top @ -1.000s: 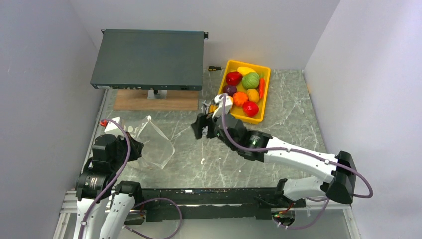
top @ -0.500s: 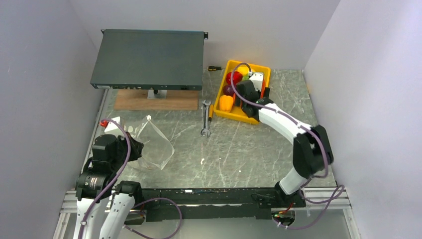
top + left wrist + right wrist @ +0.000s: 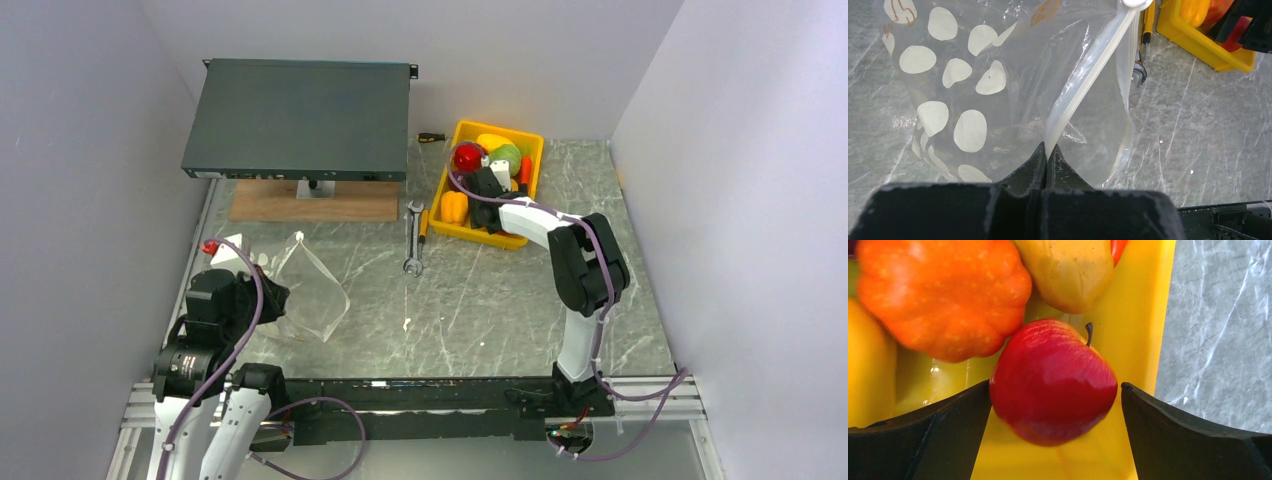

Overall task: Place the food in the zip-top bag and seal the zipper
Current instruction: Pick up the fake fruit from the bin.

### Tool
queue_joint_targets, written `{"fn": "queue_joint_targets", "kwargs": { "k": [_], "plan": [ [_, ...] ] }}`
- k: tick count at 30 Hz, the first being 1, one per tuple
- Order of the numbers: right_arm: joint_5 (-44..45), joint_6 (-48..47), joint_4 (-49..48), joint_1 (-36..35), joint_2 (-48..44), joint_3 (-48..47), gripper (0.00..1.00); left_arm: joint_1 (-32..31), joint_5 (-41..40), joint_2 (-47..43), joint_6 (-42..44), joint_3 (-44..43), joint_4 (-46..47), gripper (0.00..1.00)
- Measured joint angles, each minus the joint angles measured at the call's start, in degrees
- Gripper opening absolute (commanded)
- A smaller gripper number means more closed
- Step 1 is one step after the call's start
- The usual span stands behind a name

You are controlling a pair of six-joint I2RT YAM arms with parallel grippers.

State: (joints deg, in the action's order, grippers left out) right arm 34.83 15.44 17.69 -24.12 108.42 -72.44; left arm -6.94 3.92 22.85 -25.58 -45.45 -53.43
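The biggest change is the right arm. A second ago it lay stretched across the middle of the surface (image 3: 480, 300); half a second ago it had swung over to the yellow tray (image 3: 532, 140). It is now folded tighter, with the right gripper (image 3: 1054, 390) down among the food. Its fingers (image 3: 938, 435) are apart, one on each side of a red apple (image 3: 1053, 385) that sits against the tray's near wall. The finger on the left of the wrist view is right at the apple's skin, and the other is very close to it. Just beyond the apple lie an orange pumpkin (image 3: 943, 295) and a yellow pear (image 3: 1068, 270).

From above, a red tomato (image 3: 467, 157), a green cabbage (image 3: 506, 158), a carrot (image 3: 525, 175) and a yellow pepper (image 3: 455, 207) are also in the tray. The wrench (image 3: 412, 245), which the arm covered a second ago, lies in plain sight beside the tray.

On the other side nothing has shifted. The left gripper (image 3: 1045, 152) has its fingers together, clamped on the zipper (image 3: 1088, 70) of the dotted clear bag (image 3: 315, 290). That holds the mouth edge up off the surface, and there is no food inside. The bag sits at the near left, well apart from the tray.
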Motion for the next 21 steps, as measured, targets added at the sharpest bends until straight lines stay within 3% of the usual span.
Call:
{"fn": "queue_joint_targets", "kwargs": {
  "k": [4, 8, 13, 17, 21],
  "plan": [
    [0.4, -0.2, -0.5, 0.8, 2.5, -0.1, 0.97, 0.0, 0.2, 0.5, 0.0, 0.0, 0.0, 0.00],
    [0.4, -0.4, -0.3, 1.1, 2.7, -0.5, 0.84, 0.0, 0.2, 0.6, 0.0, 0.0, 0.0, 0.00],
    [0.1, -0.7, -0.8, 1.1, 2.4, -0.7, 0.52, 0.0, 0.3, 0.6, 0.0, 0.0, 0.0, 0.00],
    [-1.1, -0.9, -2.7, 1.0, -1.1, 1.4, 0.19, 0.0, 0.3, 0.6, 0.0, 0.0, 0.0, 0.00],
    [-2.1, 0.1, -4.4, 0.9, -10.1, 5.6, 0.08, 0.0, 0.3, 0.7, 0.0, 0.0, 0.0, 0.00]
  ]
}}
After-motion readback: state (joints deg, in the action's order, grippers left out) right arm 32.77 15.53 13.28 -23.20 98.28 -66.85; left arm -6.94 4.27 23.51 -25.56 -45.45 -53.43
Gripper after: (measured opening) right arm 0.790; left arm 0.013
